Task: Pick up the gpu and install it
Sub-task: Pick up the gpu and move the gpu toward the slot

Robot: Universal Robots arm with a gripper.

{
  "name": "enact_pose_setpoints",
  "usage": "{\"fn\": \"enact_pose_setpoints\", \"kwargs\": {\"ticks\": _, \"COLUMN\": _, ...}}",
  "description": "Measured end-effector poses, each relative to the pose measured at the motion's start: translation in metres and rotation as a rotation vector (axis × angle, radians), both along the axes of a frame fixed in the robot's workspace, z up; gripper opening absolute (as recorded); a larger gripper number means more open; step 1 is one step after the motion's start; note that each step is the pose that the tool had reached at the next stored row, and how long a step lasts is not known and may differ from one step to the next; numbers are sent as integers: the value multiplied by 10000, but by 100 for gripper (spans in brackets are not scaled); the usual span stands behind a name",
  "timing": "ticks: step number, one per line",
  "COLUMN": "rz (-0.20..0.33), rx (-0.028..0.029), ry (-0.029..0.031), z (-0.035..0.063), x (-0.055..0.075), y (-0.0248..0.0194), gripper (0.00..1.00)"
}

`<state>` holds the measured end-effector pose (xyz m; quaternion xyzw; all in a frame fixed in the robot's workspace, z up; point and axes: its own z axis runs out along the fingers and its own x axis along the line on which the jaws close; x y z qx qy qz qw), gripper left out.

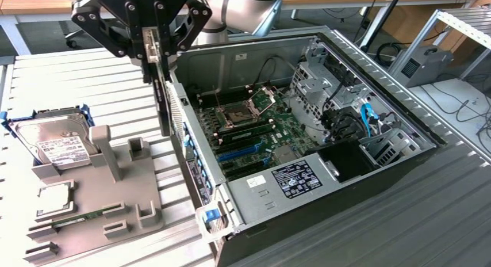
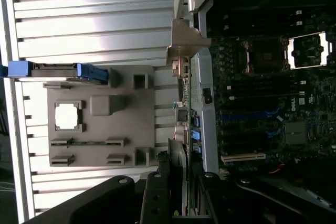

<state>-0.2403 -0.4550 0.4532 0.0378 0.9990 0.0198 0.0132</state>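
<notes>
The gpu [image 1: 164, 106] hangs edge-on as a thin dark card, held upright from above by my gripper [image 1: 153, 51], which is shut on its top edge. It hovers just outside the open computer case's left wall [image 1: 180, 114], at the exterior view's left of the motherboard [image 1: 253, 126]. The blue expansion slots [image 1: 239, 152] lie inside the case, lower and to the exterior view's right of the card. In the wrist view the gpu [image 2: 182, 103] runs edge-on from my gripper [image 2: 181, 182] to its silver end bracket [image 2: 185, 43], beside the blue slots [image 2: 247, 116].
A grey holder block [image 1: 115, 192] on the slatted table carries a silver hard drive [image 1: 55, 141], a processor [image 1: 54, 201] and a memory stick [image 1: 77, 216]. Inside the case are a power supply [image 1: 295, 178], drive cages [image 1: 322, 77] and blue cables [image 1: 367, 117].
</notes>
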Motion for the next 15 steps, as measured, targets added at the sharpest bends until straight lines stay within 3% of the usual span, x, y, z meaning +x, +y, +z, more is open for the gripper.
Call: {"fn": "enact_pose_setpoints", "kwargs": {"ticks": 15, "rz": 0, "rx": 0, "ry": 0, "z": 0, "x": 128, "y": 0, "gripper": 26}}
